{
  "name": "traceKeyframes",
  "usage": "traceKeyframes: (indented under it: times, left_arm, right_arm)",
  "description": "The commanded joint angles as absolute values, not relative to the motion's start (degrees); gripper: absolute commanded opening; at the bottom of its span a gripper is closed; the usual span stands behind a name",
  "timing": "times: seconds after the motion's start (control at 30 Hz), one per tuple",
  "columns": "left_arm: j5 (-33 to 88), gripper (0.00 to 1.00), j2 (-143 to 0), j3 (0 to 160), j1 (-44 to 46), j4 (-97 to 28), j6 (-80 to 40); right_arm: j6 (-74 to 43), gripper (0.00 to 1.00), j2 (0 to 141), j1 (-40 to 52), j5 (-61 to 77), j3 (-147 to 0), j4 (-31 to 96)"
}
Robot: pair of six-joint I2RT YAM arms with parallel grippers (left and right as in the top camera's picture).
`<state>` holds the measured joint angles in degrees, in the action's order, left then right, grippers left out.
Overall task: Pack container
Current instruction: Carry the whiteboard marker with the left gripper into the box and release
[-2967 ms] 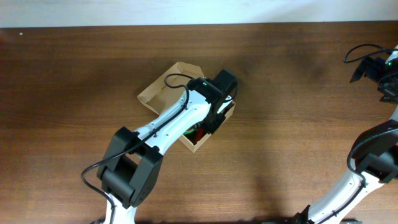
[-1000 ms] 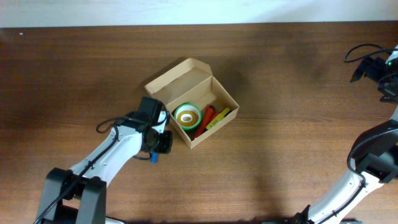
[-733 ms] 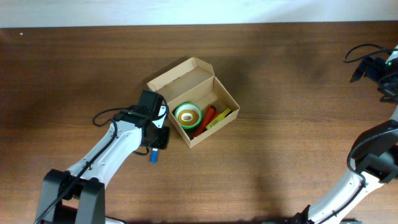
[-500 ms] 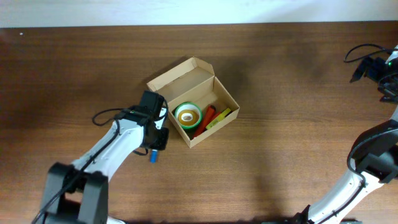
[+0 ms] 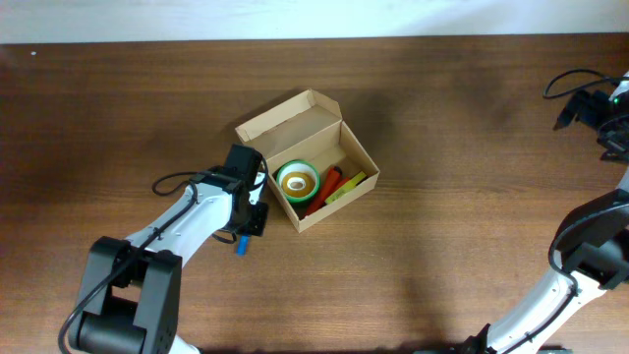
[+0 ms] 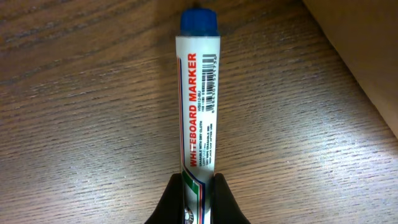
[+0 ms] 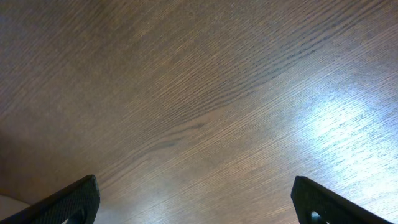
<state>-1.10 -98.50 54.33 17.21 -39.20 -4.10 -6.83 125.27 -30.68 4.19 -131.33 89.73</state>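
My left pincer (image 6: 198, 186) is clenched on the whiteboard marker (image 6: 198, 93), just beside the container (image 5: 291, 120), and the marker's blue cap points away from my fingers. The container stands with its lid open, and a green tape roll (image 5: 297, 180) lies inside it. My right pincer (image 7: 194, 186) is released, well apart from the container, over the wooden table (image 7: 205, 93).

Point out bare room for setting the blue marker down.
Inside the container, only the strip between the tape roll, the red marker and the hinge wall is bare. The table right of the container is open wood. The left gripper, holding the blue marker, crowds the container's left side.
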Motion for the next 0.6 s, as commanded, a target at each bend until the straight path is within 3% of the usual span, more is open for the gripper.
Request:
traceKeyframes:
  times: [0.0, 0.57]
  left_arm:
    - [-1.9, 0.02, -99.4, 54.7, 17.1, -38.5, -3.8]
    - [-11.8, 0.02, -99.3, 87.3, 15.2, -54.4, 2.7]
  right_arm:
    - [-6.4, 0.99, 123.1, -30.8, 4.3, -131.3, 89.7]
    - [-6.4, 0.99, 123.1, -30.8, 4.3, -131.3, 89.7]
